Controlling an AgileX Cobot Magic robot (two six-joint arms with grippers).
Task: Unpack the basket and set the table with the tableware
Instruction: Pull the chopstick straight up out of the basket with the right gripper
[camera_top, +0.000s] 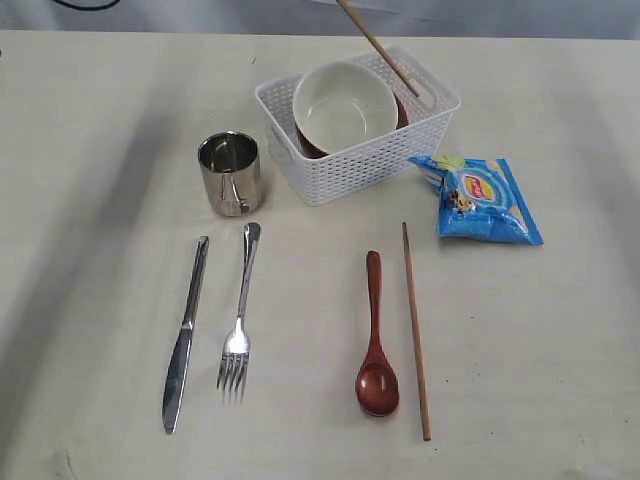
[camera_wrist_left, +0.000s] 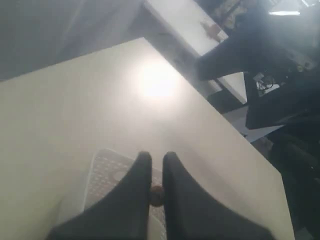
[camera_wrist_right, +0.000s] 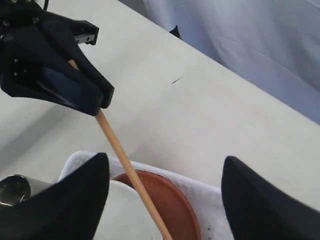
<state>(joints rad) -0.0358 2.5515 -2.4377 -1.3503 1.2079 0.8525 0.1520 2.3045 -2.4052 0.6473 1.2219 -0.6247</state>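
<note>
The white basket (camera_top: 355, 170) at the back holds the cream bowl (camera_top: 343, 105), tilted over the brown plate (camera_top: 308, 148). One chopstick (camera_top: 378, 45) slants up out of the basket. My left gripper (camera_wrist_left: 156, 157) is shut on its upper end (camera_wrist_left: 157, 196); its dark fingers (camera_wrist_right: 65, 82) also show in the right wrist view. My right gripper (camera_wrist_right: 166, 158) hangs open above the basket's rim (camera_wrist_right: 200, 187), with the chopstick (camera_wrist_right: 125, 162) and plate (camera_wrist_right: 170, 200) between its fingers. On the table (camera_top: 90, 200) lie the cup (camera_top: 230, 172), knife (camera_top: 186, 335), fork (camera_top: 240, 310), spoon (camera_top: 377, 340) and second chopstick (camera_top: 415, 330).
A blue chip bag (camera_top: 485, 198) lies right of the basket. Neither arm shows in the exterior view. On its right side the left wrist view shows my open right gripper.
</note>
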